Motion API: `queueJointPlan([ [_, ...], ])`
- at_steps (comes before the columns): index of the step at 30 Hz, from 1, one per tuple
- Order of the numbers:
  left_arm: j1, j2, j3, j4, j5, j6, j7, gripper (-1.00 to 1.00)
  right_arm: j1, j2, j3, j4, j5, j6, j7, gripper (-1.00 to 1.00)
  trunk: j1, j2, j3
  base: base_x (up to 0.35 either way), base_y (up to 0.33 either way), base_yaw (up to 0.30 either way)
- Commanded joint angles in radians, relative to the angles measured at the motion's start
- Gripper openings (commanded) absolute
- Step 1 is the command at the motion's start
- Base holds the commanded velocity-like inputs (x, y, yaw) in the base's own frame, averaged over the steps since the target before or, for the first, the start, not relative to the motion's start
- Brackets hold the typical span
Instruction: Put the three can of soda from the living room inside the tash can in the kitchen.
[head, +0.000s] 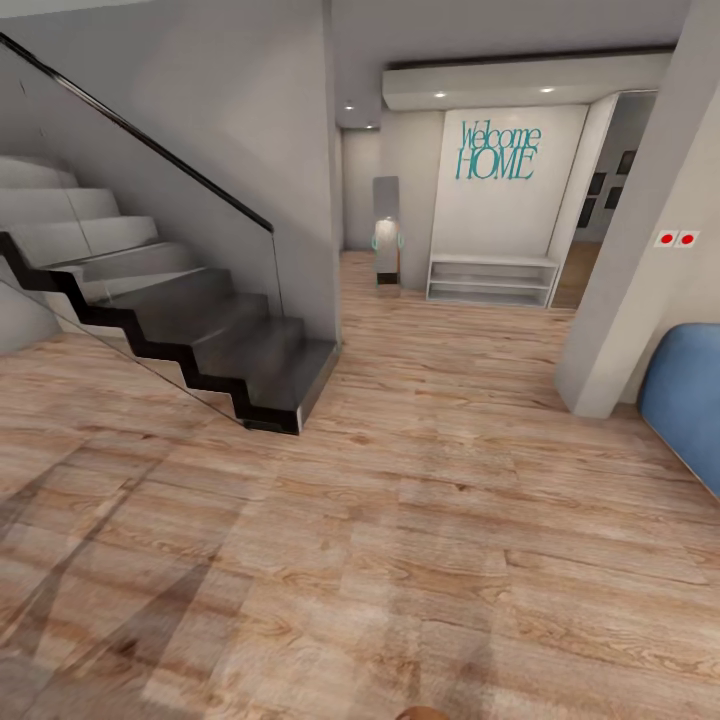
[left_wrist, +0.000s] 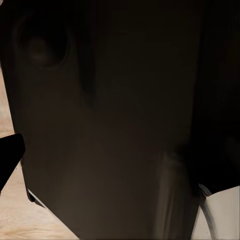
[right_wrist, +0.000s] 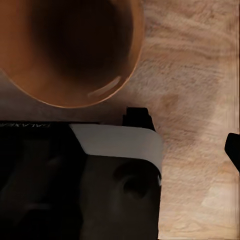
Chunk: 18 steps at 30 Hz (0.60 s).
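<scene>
Gripper states cannot be told; wood floor (head: 420, 520) runs past a dark staircase (head: 200, 340) to a hallway.

Staircase (head: 200, 330) left, pillar (head: 640, 290) right.

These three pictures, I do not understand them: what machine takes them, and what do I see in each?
A wheeled robot with two arms carries three cameras. The head camera looks forward over the pale wood plank floor of a hallway, with the dark stepped staircase and the teal "Welcome HOME" wall lettering. The left wrist camera sees mostly dark robot parts up close. The right wrist camera looks down at the glossy brown round bin over the floor. Whether either gripper holds anything cannot be told.
</scene>
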Motion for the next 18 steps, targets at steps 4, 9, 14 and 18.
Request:
queueJointPlan([
  [4, -0.014, 0.0, 0.0, -0.041, 0.001, 0.013, -0.003, 1.0, -0.024, 0.0, -0.002, -0.006, -0.004, 0.012, -0.041, 1.0, 0.0, 0.0, 0.0, 0.0, 0.0, 0.0],
  [9, -0.049, 0.0, 0.0, -0.059, 0.002, 0.059, -0.004, 1.0, -0.031, 0.001, -0.003, -0.006, -0.006, 0.015, -0.068, 1.0, 0.0, 0.0, 0.0, 0.0, 0.0, 0.0],
  [14, -0.112, 0.0, 0.001, -0.078, 0.006, 0.166, -0.002, 1.0, -0.037, 0.001, -0.003, 0.003, -0.007, 0.015, -0.085, 1.0, 0.0, 0.0, 0.0, 0.0, 0.0, 0.0],
  [18, -0.171, -0.002, 0.002, -0.087, 0.008, 0.235, 0.002, 1.0, -0.041, 0.002, -0.002, 0.014, -0.008, 0.015, -0.091, 1.0, 0.0, 0.0, 0.0, 0.0, 0.0, 0.0],
])
